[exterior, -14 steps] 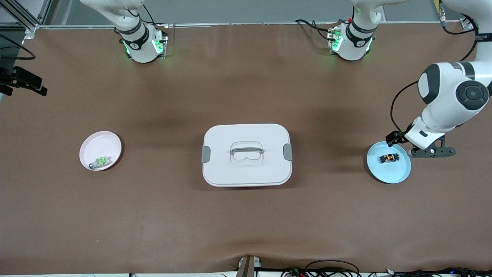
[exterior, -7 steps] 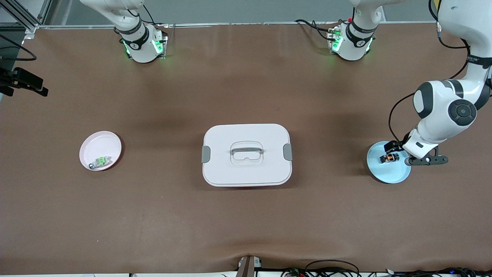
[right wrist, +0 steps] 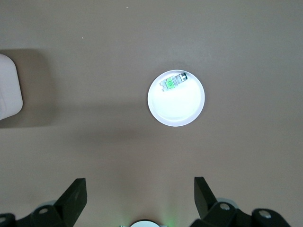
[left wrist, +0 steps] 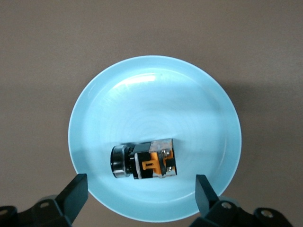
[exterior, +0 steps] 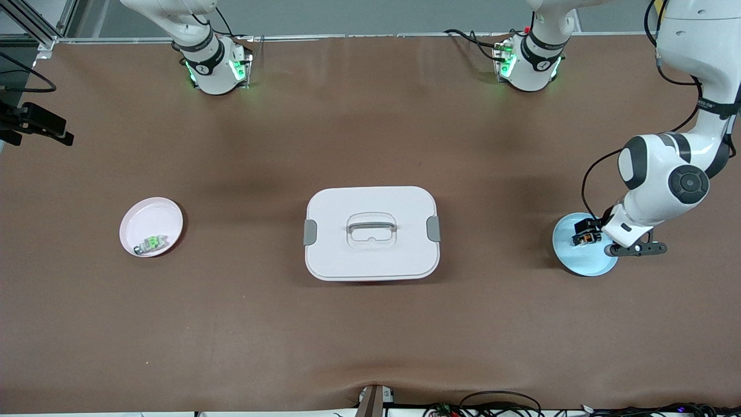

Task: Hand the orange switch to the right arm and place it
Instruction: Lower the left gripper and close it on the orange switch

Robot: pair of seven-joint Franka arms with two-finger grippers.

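You have the left tool [left wrist: 142,194] wide over the ungrasped orange switch [left wrist: 144,164]; pickup, handover and placing remain.

Even overhead light, soft diffuse shadows on the tabletop [exterior: 231,324]. Mild glare streak on the blue plate [left wrist: 94,109]. All views sharp, no blur.

Bench [exterior: 370,324]: the brown mat you see covers its whole top.
White box [exterior: 371,233]: you find it mid-bench, lid on, grey latches at both ends, handle lying flat.
Pink plate [exterior: 151,220]: toward the right arm's end.
Grey part [exterior: 151,244]: green-centred, lying in your pink plate near its rim.
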